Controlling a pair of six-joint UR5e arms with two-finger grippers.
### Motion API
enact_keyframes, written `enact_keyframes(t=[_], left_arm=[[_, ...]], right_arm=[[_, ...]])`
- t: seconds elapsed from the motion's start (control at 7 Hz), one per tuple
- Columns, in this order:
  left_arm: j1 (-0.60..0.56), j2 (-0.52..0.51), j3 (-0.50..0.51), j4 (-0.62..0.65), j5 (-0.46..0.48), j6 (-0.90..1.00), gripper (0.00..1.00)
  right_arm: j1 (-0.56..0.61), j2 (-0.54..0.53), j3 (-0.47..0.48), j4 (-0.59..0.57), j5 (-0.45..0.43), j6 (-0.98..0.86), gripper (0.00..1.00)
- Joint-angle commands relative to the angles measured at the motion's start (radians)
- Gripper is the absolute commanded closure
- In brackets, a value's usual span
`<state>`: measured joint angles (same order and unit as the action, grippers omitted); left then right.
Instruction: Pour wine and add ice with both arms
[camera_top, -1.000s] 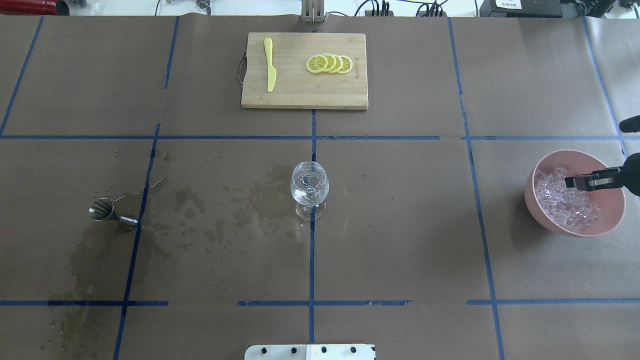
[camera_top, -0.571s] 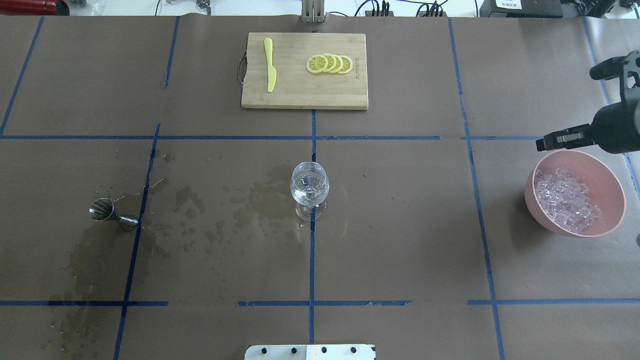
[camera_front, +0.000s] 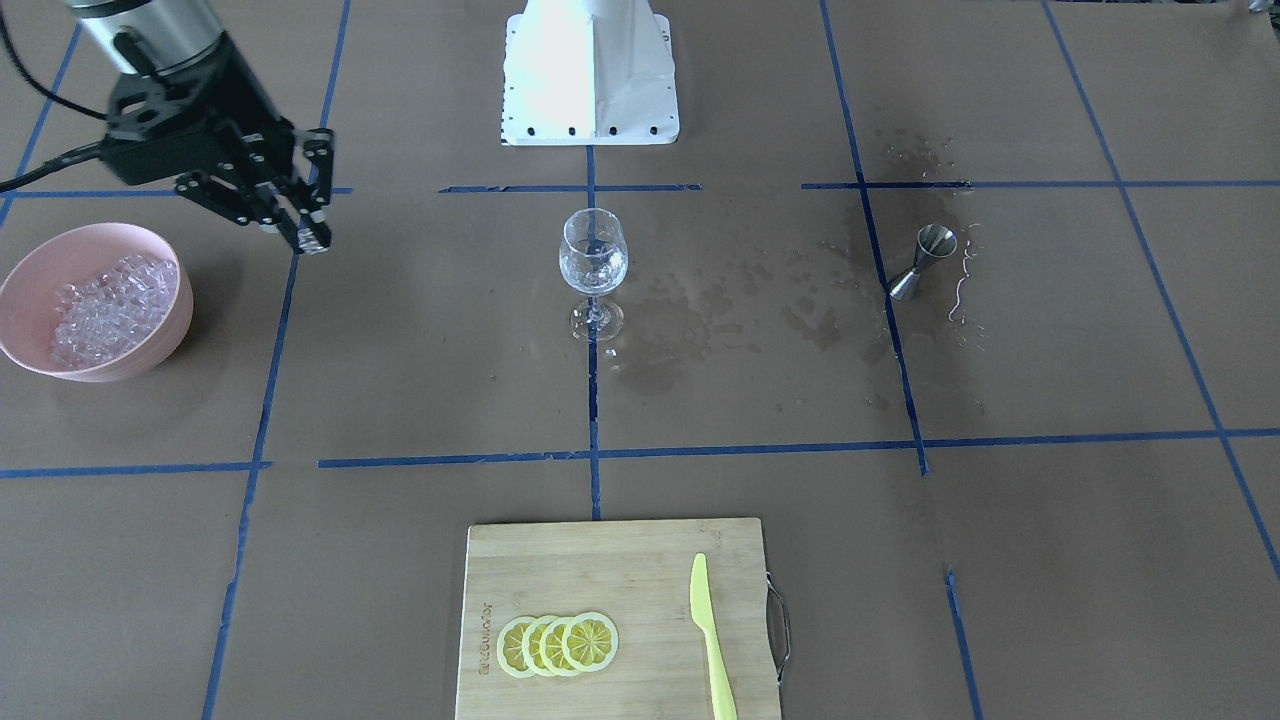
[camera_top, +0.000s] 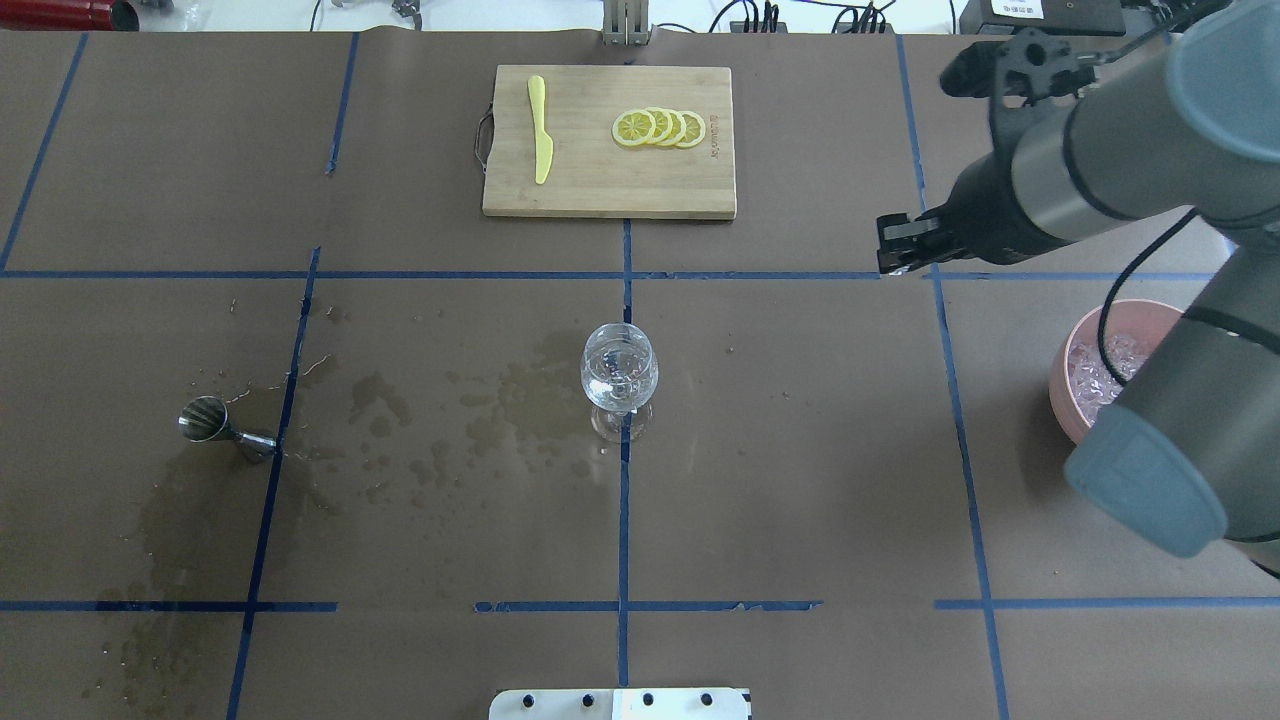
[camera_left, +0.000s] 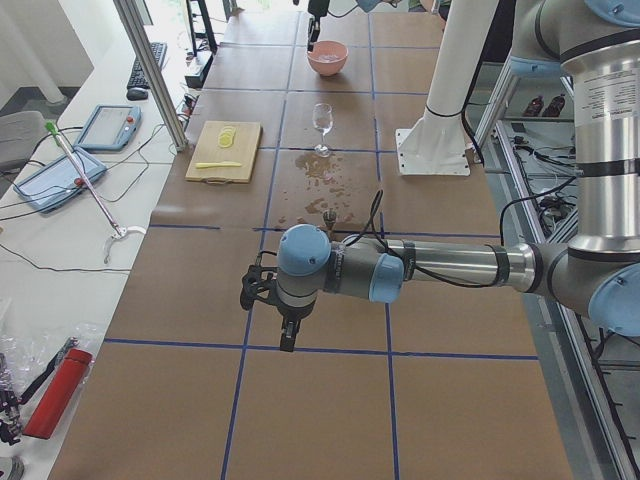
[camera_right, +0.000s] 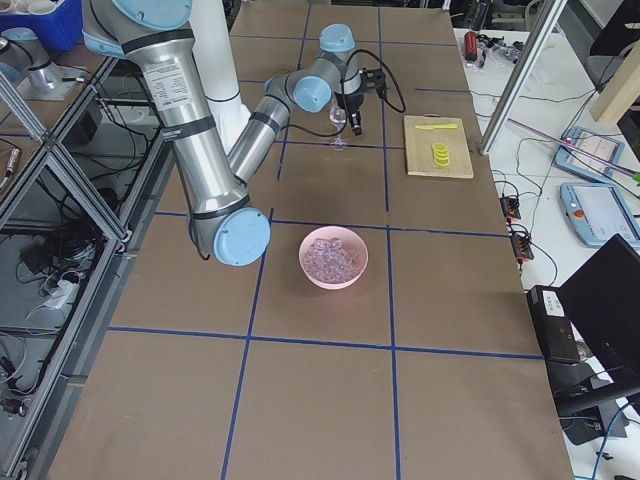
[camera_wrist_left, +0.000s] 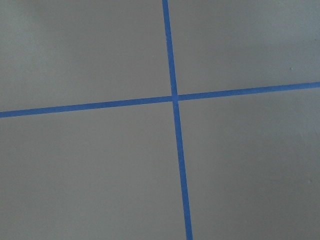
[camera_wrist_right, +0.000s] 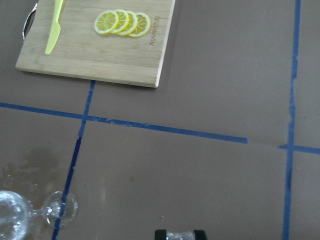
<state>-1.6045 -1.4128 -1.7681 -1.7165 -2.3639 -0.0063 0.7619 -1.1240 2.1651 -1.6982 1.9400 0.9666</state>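
I'm on the overhead feed; bamboo cutting board (camera_top: 600, 190) far centre, w/ four overlapping lemon slices (camera_top: 660, 128) on its right part and a yellow knife (camera_top: 540, 130) lying flat on its left; stemmed glass (camera_top: 619, 378) upright mid-table, foot on a blue tape line (camera_top: 624, 520); steel jigger (camera_top: 225, 428) well left of it; dark wet stains (camera_top: 420, 420) on the brown paper (camera_top: 800, 450) btwn the two; pink bowl (camera_top: 1062, 395) at right, partly hidden.
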Motion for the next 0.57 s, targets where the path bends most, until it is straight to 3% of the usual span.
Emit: enact_keyframes(t=[0.0, 0.14, 0.43], left_arm=[[0.0, 0.0, -0.002, -0.002, 0.0, 0.0, 0.0], [0.0, 0.0, -0.002, -0.002, 0.0, 0.0, 0.0], [0.0, 0.0, -0.001, -0.002, 0.0, 0.0, 0.0]], right_arm=[[-0.18, 0.171, -0.046, -0.103, -0.198, 0.163, 1.0], [-0.238, 0.231, -0.098, -0.104, -0.276, 0.228, 1.0], [-0.277, 0.337, -0.2, -0.104, -0.3, 0.268, 1.0]])
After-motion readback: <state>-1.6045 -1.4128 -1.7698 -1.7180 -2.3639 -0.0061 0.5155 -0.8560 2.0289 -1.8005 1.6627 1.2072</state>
